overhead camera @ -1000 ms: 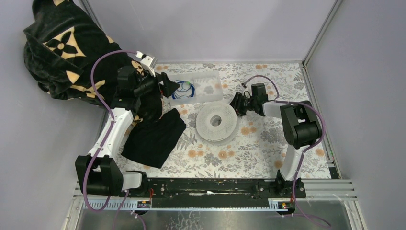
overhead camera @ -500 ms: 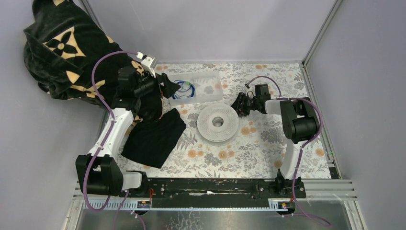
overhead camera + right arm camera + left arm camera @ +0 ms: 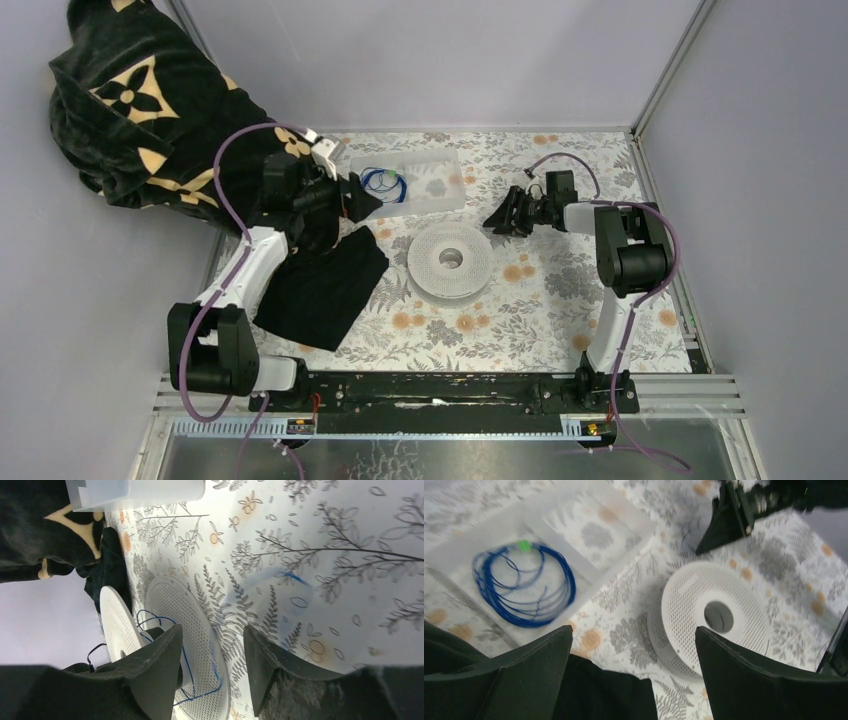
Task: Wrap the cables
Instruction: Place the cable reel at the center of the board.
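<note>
Cables (image 3: 567, 587) lie in two places: one tidy blue coil rests in the clear tray (image 3: 440, 195) at the far side of the floral table (image 3: 520, 320), and a second strand (image 3: 200, 692) is looped loosely around the white spool (image 3: 450, 258) near the middle, with a short loose end (image 3: 295, 577) lying on the table beyond it. The left gripper (image 3: 633, 632) hovers by the tray's near-left corner with its fingers spread wide and nothing between them. The right gripper (image 3: 212, 632) sits low, just beside the spool's far-right rim, with its fingers parted and empty. The step in hand looks like getting the straggling strand seated on the spool. To do that well, the right fingers should come down almost flat to the table and pinch the loose end at their very tips, since a wire this fine slips out of any gap. The wire should then be led between the two flanges under light, even tension, so the turns bed against the hub rather than springing over the rim. Steadying the spool with the left gripper would likely stop it from sliding towards the black cloth (image 3: 320, 285).
</note>
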Controlling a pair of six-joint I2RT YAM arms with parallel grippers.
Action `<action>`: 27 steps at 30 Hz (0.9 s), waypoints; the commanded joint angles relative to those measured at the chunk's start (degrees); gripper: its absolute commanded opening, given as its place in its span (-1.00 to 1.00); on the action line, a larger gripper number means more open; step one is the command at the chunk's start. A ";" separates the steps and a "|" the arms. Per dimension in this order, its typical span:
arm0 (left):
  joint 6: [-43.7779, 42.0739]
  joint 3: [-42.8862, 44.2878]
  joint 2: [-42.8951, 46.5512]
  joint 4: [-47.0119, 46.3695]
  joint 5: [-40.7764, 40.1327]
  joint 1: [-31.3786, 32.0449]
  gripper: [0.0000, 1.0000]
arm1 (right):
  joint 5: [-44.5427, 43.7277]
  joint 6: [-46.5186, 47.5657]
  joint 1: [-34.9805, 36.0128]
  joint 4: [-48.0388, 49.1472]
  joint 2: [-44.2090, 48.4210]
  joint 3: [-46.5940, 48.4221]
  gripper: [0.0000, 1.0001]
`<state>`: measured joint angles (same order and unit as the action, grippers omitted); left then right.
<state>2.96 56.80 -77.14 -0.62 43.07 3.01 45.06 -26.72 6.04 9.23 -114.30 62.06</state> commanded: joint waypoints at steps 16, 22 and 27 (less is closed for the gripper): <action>-10.55 -6.43 -4.07 0.49 1.90 7.43 0.92 | -3.85 7.21 -2.80 -7.53 5.85 3.06 0.07; -10.26 -6.34 -3.81 0.45 1.76 7.48 0.92 | -7.83 8.34 -1.47 -9.26 5.71 3.28 0.00; -10.08 -6.39 -4.09 0.45 1.67 7.50 0.92 | -10.16 11.30 -0.70 -11.80 7.43 2.82 -0.05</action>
<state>-6.20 50.11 -81.28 1.26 44.60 10.26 37.71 -19.11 4.40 0.05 -110.52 63.07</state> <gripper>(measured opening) 0.960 0.480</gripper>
